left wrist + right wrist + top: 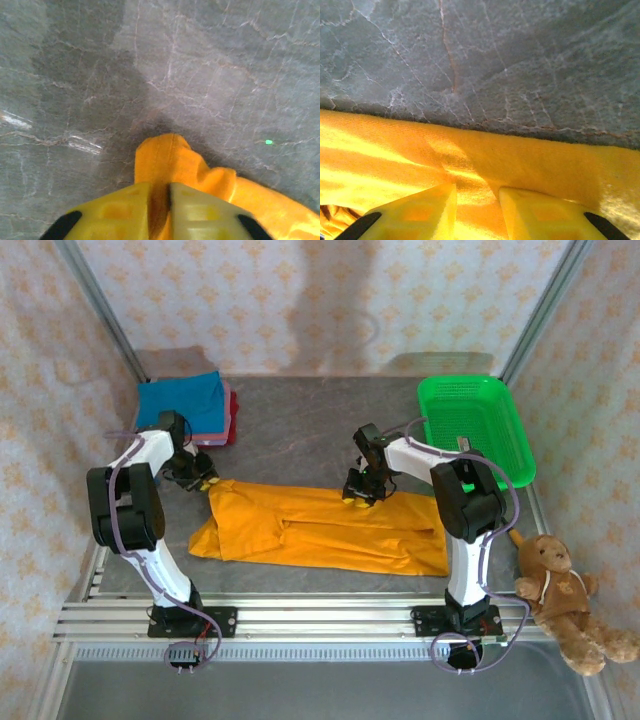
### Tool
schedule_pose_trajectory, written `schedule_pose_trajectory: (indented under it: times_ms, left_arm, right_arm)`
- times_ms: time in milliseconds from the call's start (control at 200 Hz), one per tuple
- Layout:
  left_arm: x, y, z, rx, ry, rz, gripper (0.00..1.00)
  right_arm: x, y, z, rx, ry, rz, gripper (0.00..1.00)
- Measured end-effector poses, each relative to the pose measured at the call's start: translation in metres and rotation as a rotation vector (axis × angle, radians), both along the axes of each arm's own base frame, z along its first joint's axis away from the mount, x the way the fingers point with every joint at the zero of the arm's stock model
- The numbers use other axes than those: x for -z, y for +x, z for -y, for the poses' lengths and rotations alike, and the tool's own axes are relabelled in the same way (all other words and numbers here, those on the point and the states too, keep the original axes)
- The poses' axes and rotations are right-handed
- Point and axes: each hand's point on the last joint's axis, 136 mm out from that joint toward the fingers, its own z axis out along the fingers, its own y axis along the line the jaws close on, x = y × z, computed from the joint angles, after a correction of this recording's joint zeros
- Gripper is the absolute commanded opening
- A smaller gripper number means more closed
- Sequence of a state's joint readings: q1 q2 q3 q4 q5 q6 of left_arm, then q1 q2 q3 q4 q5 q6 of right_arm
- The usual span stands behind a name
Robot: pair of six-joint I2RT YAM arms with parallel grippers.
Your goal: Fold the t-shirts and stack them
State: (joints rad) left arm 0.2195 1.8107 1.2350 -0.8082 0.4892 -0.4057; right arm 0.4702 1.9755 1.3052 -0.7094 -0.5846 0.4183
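The orange t-shirt (320, 530) lies across the tabletop's (300, 430) near half. The left gripper (159, 192) is clamped on its far-left corner. The right gripper (477, 197) stands on its far edge, fingers apart.

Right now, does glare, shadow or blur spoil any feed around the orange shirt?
Top external: even light, orange shirt sharp. Left wrist: soft focus, dark shadow on the table ahead of the shirt corner, glare streaks at left. Right wrist: bright patches wash out the cloth.

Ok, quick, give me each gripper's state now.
Left gripper: shut on the orange t-shirt, at its corner.
Right gripper: over the same shirt's far edge; part open, not gripping.
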Motion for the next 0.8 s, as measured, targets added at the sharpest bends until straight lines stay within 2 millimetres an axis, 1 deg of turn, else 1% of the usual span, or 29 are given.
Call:
schedule_pose_trajectory:
  times_ms: [25,180,285,385,511,591,696,801]
  left_arm:
    - [0.001,0.0,0.0,0.006,0.002,-0.002,0.0]
    - [0.002,-0.003,-0.005,0.006,0.026,-0.012,0.0]
    - [0.0,-0.003,-0.012,-0.007,0.05,-0.012,0.0]
    - [-0.01,-0.001,-0.022,-0.024,0.085,0.014,0.0]
    - [-0.029,0.001,-0.031,-0.041,0.125,0.064,0.0]
    - [-0.035,0.0,-0.036,-0.055,0.132,0.079,0.0]
    - [-0.035,-0.002,-0.042,-0.074,0.125,0.072,0.0]
    - [-0.029,-0.002,-0.038,-0.071,0.081,0.062,0.0]
  right_arm:
    - [0.0,0.0,0.0,0.0,0.0,0.0,0.32]
    - [0.0,0.0,0.0,0.0,0.0,-0.001,0.32]
    - [0.001,-0.001,0.0,-0.003,-0.001,-0.001,0.32]
    - [0.002,-0.002,0.002,-0.002,-0.005,-0.005,0.32]
    - [0.003,-0.002,0.003,0.0,-0.005,-0.002,0.32]
    - [0.004,-0.003,0.003,0.0,-0.004,0.0,0.32]
    - [0.004,-0.003,0.003,0.0,-0.004,-0.001,0.32]
    - [0.004,-0.003,0.003,0.0,0.0,-0.001,0.32]
